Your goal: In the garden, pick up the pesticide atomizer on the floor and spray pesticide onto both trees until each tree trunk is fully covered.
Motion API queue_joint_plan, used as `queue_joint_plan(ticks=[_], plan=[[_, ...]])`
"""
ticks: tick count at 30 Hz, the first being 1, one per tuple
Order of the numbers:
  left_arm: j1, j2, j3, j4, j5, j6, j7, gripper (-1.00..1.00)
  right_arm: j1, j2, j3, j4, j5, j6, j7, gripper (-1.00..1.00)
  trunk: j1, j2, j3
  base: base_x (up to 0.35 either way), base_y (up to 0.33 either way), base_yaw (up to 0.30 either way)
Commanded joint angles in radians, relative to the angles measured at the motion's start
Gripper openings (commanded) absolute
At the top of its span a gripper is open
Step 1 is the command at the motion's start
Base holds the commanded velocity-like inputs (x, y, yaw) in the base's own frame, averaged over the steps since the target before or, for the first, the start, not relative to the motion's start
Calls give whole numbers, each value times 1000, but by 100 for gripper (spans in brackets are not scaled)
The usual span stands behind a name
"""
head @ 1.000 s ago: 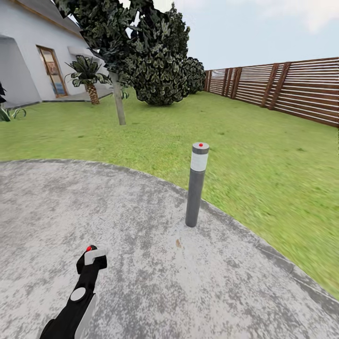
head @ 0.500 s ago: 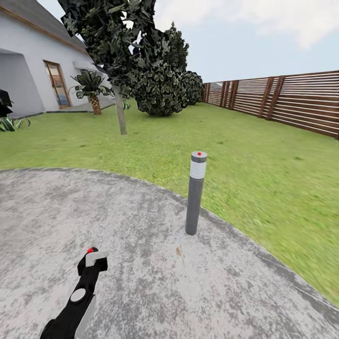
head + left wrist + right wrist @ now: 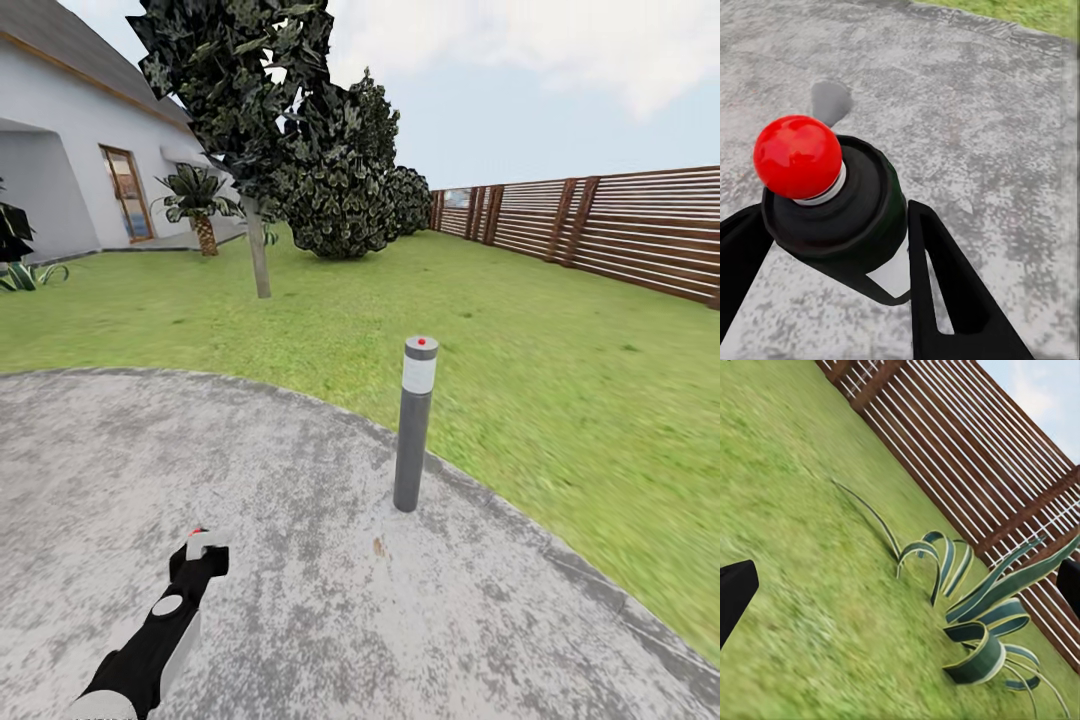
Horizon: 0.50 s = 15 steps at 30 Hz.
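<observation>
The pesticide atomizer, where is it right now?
The pesticide atomizer is held in the left gripper, low on the left of the head view, over the grey floor and left of the lamp post.

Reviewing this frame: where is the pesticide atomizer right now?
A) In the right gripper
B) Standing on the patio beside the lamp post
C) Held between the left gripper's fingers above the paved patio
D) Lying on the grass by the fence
C: in the left wrist view the pesticide atomizer, red spot on top, sits clamped between the left gripper's two black fingers with the floor below it.
</observation>
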Motion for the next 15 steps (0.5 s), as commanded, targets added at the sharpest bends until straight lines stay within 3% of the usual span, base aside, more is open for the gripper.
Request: queue_joint_plan(ticks=[1, 15], plan=[[-2, 0, -1, 1, 2, 2, -2, -100, -1, 0, -2, 1, -1, -5, 1, 100, -4, 7, 2, 0, 0, 0], [-6, -1, -1, 3, 2, -4, -11, -100, -1, 0, -2, 1, -1, -2, 1, 100, -58, 105, 46, 0, 0, 0]])
